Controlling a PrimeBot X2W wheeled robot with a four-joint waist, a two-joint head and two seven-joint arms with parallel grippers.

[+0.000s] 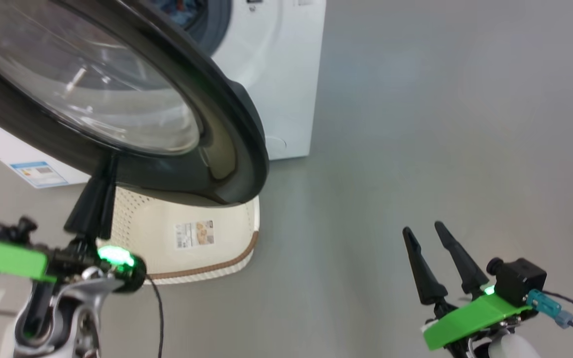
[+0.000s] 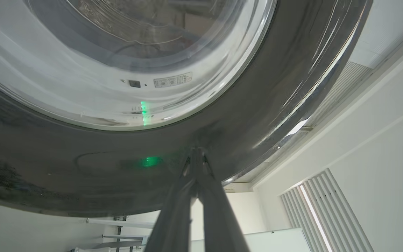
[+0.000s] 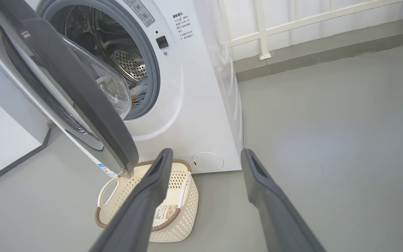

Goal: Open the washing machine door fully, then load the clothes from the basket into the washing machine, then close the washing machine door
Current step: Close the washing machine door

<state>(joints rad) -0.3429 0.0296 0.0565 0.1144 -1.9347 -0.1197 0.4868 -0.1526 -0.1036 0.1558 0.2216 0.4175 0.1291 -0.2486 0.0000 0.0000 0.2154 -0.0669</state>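
Observation:
The washing machine [image 3: 201, 87] stands white at the back with its steel drum [image 3: 124, 59] exposed. The washing machine door [image 1: 227, 144], glossy black around a bulging glass window [image 2: 135, 70], hangs partly open over the basket [image 1: 192, 238]. My left gripper [image 1: 110, 163] is shut and holds nothing. Its fingertips [image 2: 196, 152] press on the door's black outer ring. The cream basket [image 3: 180, 210] sits on the floor below the door's edge, its bottom label bare. Blue clothes [image 3: 139, 93] lie inside the drum, also glimpsed as blue fabric [image 1: 179, 12]. My right gripper [image 1: 422, 228] hovers open and empty, well to the right.
Grey floor [image 1: 416, 124] spreads wide to the right of the machine. A blue label sticker [image 1: 38, 174] and a round flap [image 3: 207, 161] mark the machine's lower front. A white railing [image 3: 261, 31] and a low ledge run behind.

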